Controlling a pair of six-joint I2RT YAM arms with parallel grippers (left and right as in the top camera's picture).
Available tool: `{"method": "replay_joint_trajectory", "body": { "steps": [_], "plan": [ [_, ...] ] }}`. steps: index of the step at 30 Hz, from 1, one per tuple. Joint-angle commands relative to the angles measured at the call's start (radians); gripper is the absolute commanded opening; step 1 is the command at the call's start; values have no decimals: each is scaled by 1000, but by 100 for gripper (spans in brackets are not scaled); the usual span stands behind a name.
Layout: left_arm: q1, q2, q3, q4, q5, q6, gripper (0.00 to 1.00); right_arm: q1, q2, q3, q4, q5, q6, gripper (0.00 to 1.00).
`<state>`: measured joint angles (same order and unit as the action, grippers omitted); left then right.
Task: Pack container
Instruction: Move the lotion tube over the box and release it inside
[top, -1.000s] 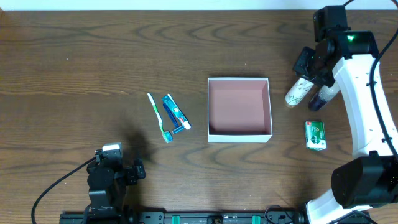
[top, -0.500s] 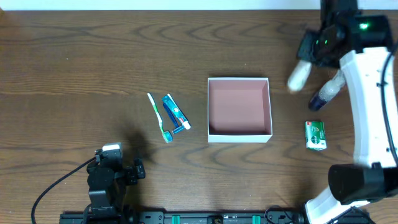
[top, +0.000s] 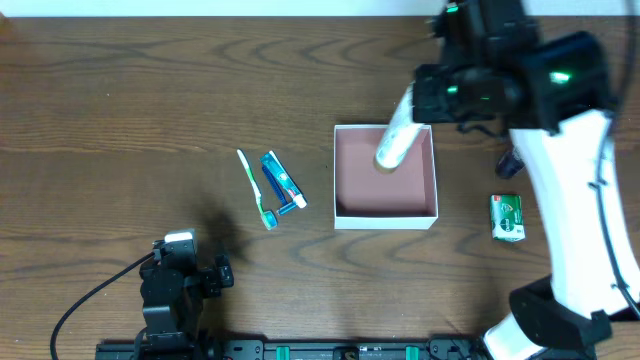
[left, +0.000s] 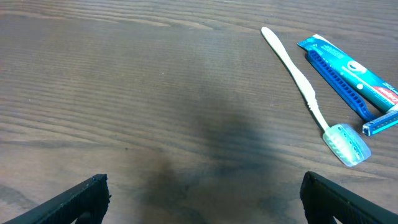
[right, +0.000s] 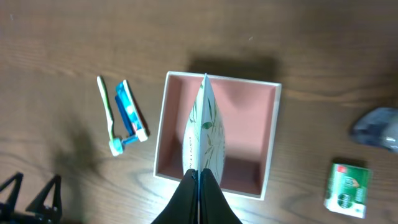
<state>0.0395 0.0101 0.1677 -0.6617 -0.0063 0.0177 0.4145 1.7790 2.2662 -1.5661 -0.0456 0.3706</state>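
Two grippers: left gripper (left: 205, 202) low over the table (top: 120, 100); right gripper (right: 199, 198) high over the container (right: 163, 132).
Left jaws: spread wide apart, with only bare wood between them.
Right jaws: clenched on the flat end of a white tube (right: 202, 127) printed with green leaves.
Tube: reaches out from the right jaws with its far end over the container's pink inside.
Container: straight beneath the right jaws, open side up, flat on the table.
Toothbrush (left: 300, 82): ahead of the left jaws and to their right, lying flat.
Blue pack (left: 348, 71): just beside the toothbrush, on the side away from the left jaws.
Green pack (right: 347, 188): right of the right jaws, outside the container's wall.
Dark bottle (top: 510, 162): right of the right jaws, near the green pack, blurred in the wrist view.
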Motion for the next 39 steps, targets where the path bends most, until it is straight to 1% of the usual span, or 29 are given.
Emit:
{"method": "replay_joint_trajectory", "body": {
  "steps": [1, 6, 12, 13, 14, 15, 17, 18, 19, 21, 24, 26, 28, 31, 32, 36, 39],
  "plan": [
    [8, -7, -12, 1, -1, -16, 98, 34, 43, -67, 43, -5, 10, 1],
    [8, -7, -12, 1, -1, -16, 98, 66, 131, -178, 179, -4, 10, 1],
    [8, -7, -12, 1, -1, -16, 98, 65, 224, -189, 285, -5, 10, 1],
    [8, -7, -12, 1, -1, -16, 98, 65, 232, -189, 290, -5, 10, 4],
    [8, -7, -12, 1, -1, -16, 98, 65, 233, -189, 291, -5, 10, 8],
    [8, -7, -12, 1, -1, -16, 98, 65, 233, -189, 290, -4, 9, 16],
    [8, -7, -12, 1, -1, -16, 98, 64, 226, -188, 287, -4, 3, 26],
    [8, -7, -12, 1, -1, -16, 98, 63, 216, -188, 287, -4, -11, 39],
    [8, -7, -12, 1, -1, -16, 98, 63, 202, -188, 286, -3, -22, 48],
    [8, -7, -12, 1, -1, -16, 98, 63, 164, -188, 285, 14, -36, 53],
    [8, -7, -12, 1, -1, -16, 98, 58, 84, -188, 275, 87, -40, 68],
    [8, -7, -12, 1, -1, -16, 98, 39, 23, -188, 258, 127, -39, 73],
    [8, -7, -12, 1, -1, -16, 98, -2, -27, -188, 228, 163, -39, 76],
    [8, -7, -12, 1, -1, -16, 98, -118, -72, -188, 166, 176, -25, 78],
    [8, -7, -12, 1, -1, -16, 98, -176, -76, -188, 137, 172, -4, 78],
    [8, -7, -12, 1, -1, -16, 98, -358, -60, -196, 72, 161, 8, 78],
    [8, -7, -12, 1, -1, -16, 98, -469, -28, -204, 69, 161, 10, 81]
  ]
}}
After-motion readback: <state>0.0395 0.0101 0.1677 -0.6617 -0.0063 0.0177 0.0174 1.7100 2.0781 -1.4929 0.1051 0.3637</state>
